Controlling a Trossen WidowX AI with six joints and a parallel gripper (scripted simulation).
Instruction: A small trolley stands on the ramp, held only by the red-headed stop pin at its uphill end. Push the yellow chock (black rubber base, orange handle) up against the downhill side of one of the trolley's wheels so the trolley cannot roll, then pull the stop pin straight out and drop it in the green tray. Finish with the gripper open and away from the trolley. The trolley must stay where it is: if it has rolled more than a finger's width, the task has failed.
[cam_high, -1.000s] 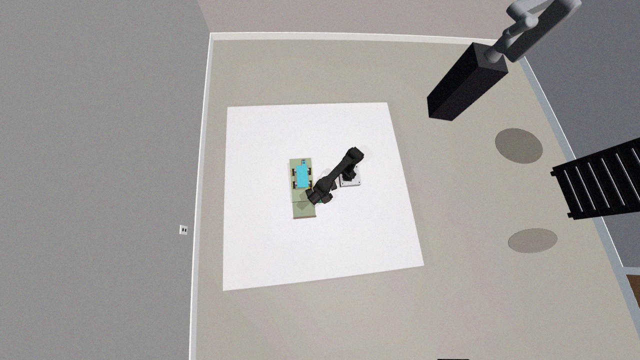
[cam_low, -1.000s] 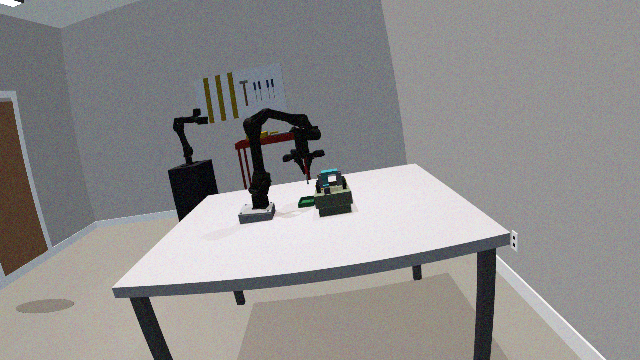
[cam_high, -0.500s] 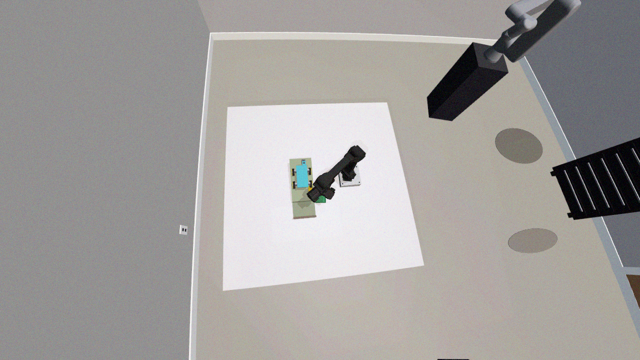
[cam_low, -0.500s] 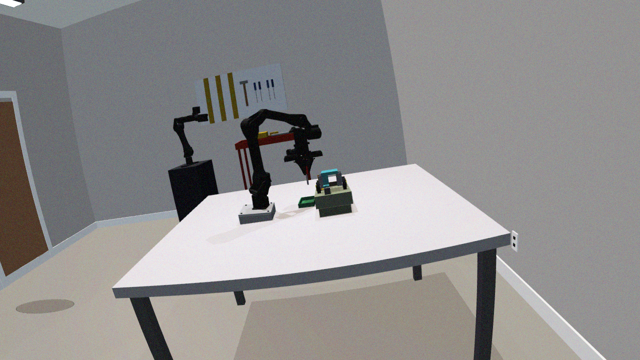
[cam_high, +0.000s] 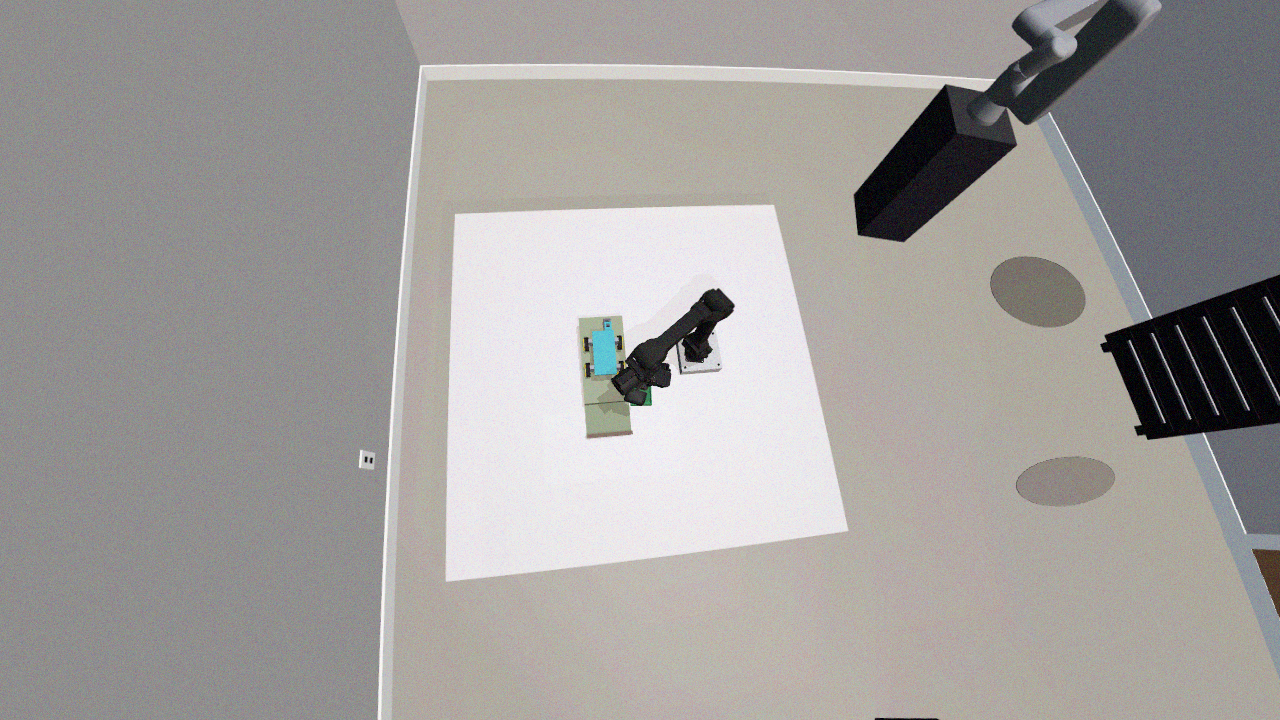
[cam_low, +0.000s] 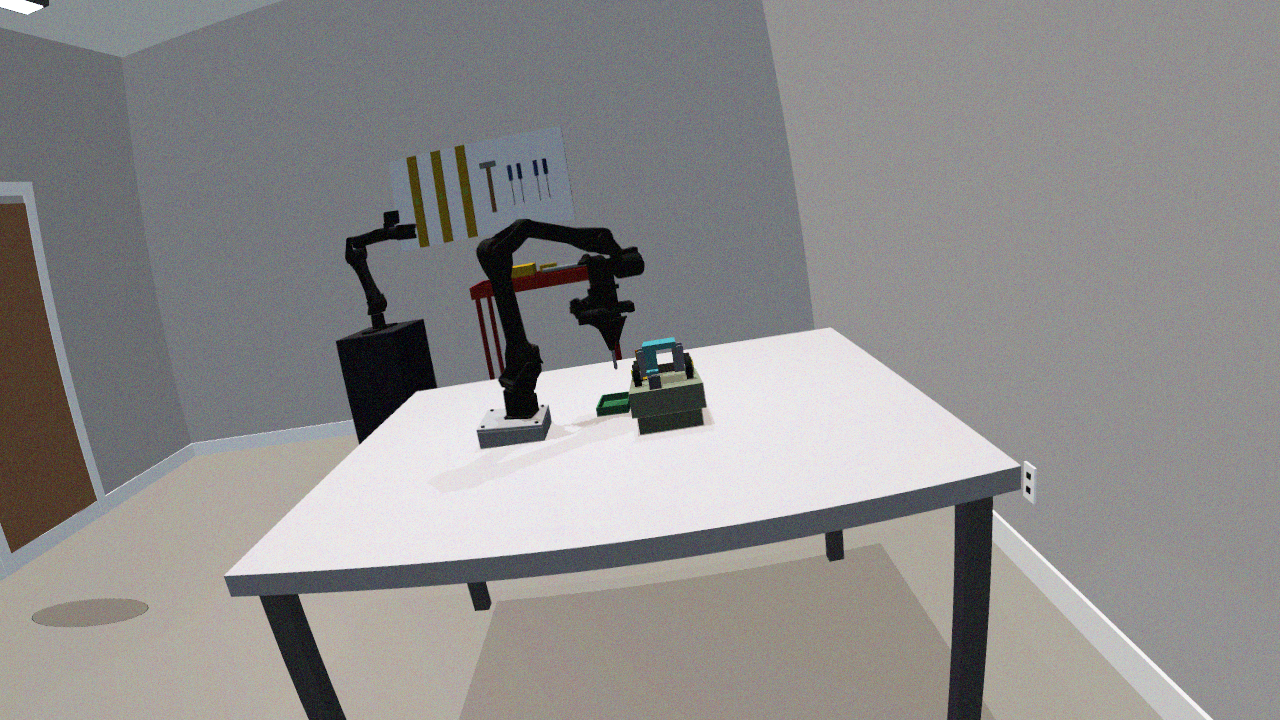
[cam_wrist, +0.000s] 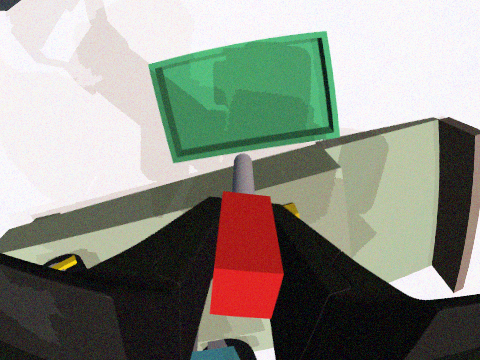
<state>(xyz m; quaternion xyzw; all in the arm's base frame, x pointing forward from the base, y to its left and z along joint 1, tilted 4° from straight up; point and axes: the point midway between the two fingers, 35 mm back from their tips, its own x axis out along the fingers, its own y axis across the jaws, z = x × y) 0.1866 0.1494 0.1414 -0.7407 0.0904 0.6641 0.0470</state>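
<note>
My gripper (cam_low: 614, 345) (cam_wrist: 243, 214) is shut on the red head of the stop pin (cam_wrist: 248, 245) (cam_low: 614, 360) and points down. The pin's grey shaft hangs free, above the gap between the ramp (cam_high: 608, 418) (cam_low: 666, 398) (cam_wrist: 410, 200) and the green tray (cam_high: 646, 398) (cam_low: 613, 404) (cam_wrist: 270, 115). The tray is empty. The cyan trolley (cam_high: 605, 351) (cam_low: 659, 343) (cam_wrist: 215, 354) stands on the ramp. A yellow sliver (cam_wrist: 291, 208), probably of the chock, shows behind a finger in the wrist view. The chock's contact with a wheel is hidden.
The ramp has a dark end stop (cam_wrist: 452, 200) at its low end. My arm's base (cam_high: 700, 365) (cam_low: 514, 428) stands on the white table (cam_high: 537, 501) (cam_low: 805, 447), across the tray from the ramp. Another arm (cam_low: 362, 264) stands on a black pedestal beyond the table.
</note>
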